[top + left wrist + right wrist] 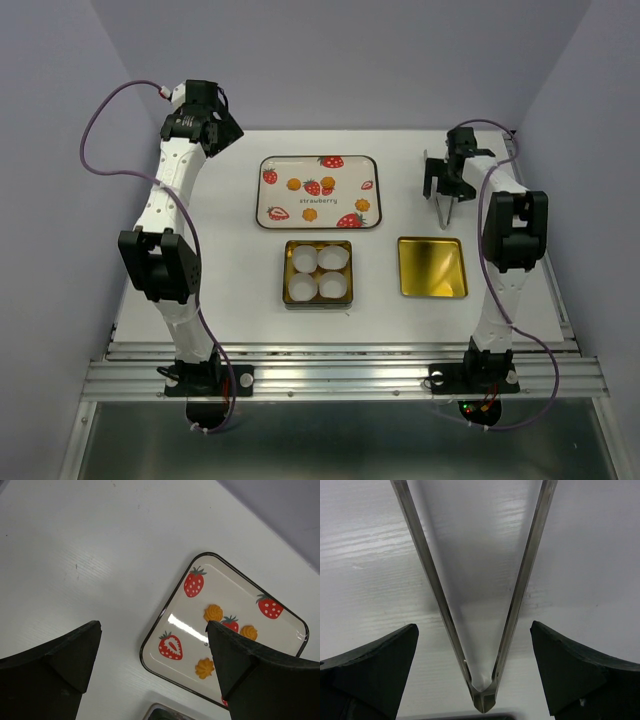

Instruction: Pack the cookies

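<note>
Several small orange-yellow cookies lie on the strawberry-print tray [268,205], among them one [293,184] at the left and one [362,205] at the right. The left wrist view has three of them [213,613] on the tray [150,640]. My left gripper [152,627] hangs open and empty above the table, just off the tray's left corner. Right of the tray, my right gripper [447,188] is open over a pair of metal tongs [484,700] lying flat on the table. Its fingers [375,670] stand on either side of the tongs' hinged end without touching.
A square tin [285,273] holding four white pleated paper cups [303,260] sits in front of the tray. Its gold lid [432,266] lies to the right, just in front of the tongs [445,213]. Purple walls enclose the white table [220,260].
</note>
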Robot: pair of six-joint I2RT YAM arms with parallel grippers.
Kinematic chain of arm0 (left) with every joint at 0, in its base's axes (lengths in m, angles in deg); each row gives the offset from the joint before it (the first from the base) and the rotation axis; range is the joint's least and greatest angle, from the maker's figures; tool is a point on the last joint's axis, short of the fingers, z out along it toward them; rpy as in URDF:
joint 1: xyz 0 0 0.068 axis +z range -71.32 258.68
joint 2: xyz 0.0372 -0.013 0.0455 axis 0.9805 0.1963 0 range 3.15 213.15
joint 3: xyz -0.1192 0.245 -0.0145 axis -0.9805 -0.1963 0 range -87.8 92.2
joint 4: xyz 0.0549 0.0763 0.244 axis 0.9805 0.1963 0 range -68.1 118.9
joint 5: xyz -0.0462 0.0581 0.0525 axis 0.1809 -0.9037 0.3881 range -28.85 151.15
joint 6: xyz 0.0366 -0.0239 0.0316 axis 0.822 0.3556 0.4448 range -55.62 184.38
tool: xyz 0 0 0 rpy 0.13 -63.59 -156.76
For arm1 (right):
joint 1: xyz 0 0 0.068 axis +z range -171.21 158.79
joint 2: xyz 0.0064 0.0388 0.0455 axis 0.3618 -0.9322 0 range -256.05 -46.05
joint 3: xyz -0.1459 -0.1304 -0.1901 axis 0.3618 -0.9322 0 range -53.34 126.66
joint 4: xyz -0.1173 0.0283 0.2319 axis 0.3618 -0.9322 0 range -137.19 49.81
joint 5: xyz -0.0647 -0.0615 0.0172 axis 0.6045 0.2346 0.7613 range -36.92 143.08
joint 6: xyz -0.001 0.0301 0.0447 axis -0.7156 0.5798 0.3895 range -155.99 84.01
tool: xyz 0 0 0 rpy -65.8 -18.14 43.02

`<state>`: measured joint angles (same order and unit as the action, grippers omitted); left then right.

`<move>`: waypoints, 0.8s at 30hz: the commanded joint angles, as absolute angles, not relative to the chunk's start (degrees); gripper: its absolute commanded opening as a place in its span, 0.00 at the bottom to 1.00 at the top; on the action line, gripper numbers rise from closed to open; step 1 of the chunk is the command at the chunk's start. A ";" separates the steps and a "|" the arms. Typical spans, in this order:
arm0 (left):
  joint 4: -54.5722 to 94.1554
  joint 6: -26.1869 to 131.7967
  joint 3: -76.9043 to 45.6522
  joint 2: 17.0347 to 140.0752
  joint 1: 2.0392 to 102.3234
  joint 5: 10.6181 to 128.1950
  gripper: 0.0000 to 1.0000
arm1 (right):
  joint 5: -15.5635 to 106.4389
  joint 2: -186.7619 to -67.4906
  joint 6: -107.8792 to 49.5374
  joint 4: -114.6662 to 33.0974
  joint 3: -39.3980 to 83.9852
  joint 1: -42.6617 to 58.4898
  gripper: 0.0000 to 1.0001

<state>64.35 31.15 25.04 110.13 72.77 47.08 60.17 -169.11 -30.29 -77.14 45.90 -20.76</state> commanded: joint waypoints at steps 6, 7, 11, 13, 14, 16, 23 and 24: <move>63.20 32.48 25.15 109.67 72.70 44.10 0.99 | 63.19 -172.52 -31.24 -71.66 46.85 -21.04 1.00; 63.29 32.57 25.06 109.76 72.70 43.92 0.99 | 63.45 -172.96 -31.24 -71.31 46.77 -21.04 1.00; 63.55 32.30 24.18 109.50 72.70 43.74 0.99 | 63.80 -173.66 -32.11 -71.13 46.59 -21.04 1.00; 63.47 32.39 23.74 109.32 72.71 43.48 0.99 | 64.50 -173.31 -32.38 -70.87 45.20 -21.04 1.00; 63.55 32.39 23.56 109.32 72.70 43.31 0.99 | 64.42 -173.14 -32.73 -70.86 44.66 -21.04 1.00; 63.56 32.30 23.30 108.97 72.71 42.95 0.99 | 64.42 -172.43 -33.35 -70.86 43.09 -21.04 0.98; 63.99 31.95 22.16 108.27 72.71 42.25 0.99 | 63.28 -171.82 -32.03 -70.77 40.97 -21.04 0.87; 64.08 31.95 22.24 108.27 72.70 42.16 0.99 | 63.19 -171.90 -31.77 -70.86 40.97 -21.04 0.85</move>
<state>64.20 31.52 22.70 110.32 72.77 44.09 61.18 -171.30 -31.45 -70.56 43.21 -20.76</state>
